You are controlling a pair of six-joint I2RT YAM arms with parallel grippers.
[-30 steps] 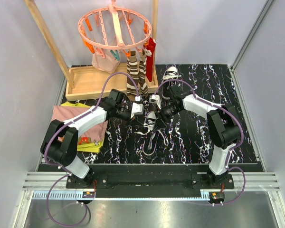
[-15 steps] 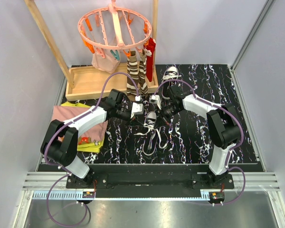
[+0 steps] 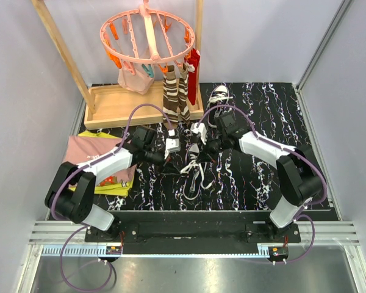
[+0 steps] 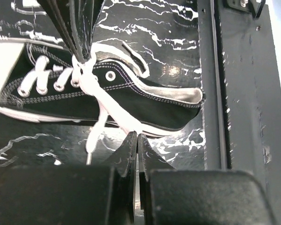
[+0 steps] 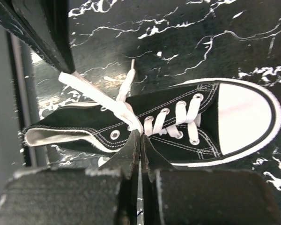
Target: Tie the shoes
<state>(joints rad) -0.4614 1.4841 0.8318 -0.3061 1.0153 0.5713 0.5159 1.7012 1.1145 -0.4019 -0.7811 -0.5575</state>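
One black shoe (image 3: 193, 163) with a white toe cap lies on the marbled mat between my grippers. It also shows in the left wrist view (image 4: 131, 96) and the right wrist view (image 5: 178, 119). My left gripper (image 4: 137, 137) is shut on a white lace (image 4: 113, 111) that runs from the top eyelets over the shoe's side. My right gripper (image 5: 140, 134) is shut on the lace (image 5: 96, 96) right at the top eyelets. From above, the left gripper (image 3: 172, 160) and the right gripper (image 3: 201, 151) flank the shoe. A second shoe (image 3: 219, 94) lies at the back.
A wooden rack with a pink peg hanger (image 3: 147, 33) stands at the back left, over a wooden tray (image 3: 116, 105). Brown striped socks (image 3: 172, 97) hang just behind the grippers. Pink and yellow cloths (image 3: 100, 160) lie at the left. Loose lace ends (image 3: 195, 183) trail toward the near edge.
Both arms have drawn back toward the near edge, the left gripper sliding left and nearer. The shoe has stayed where it was and its laces are pulled out.
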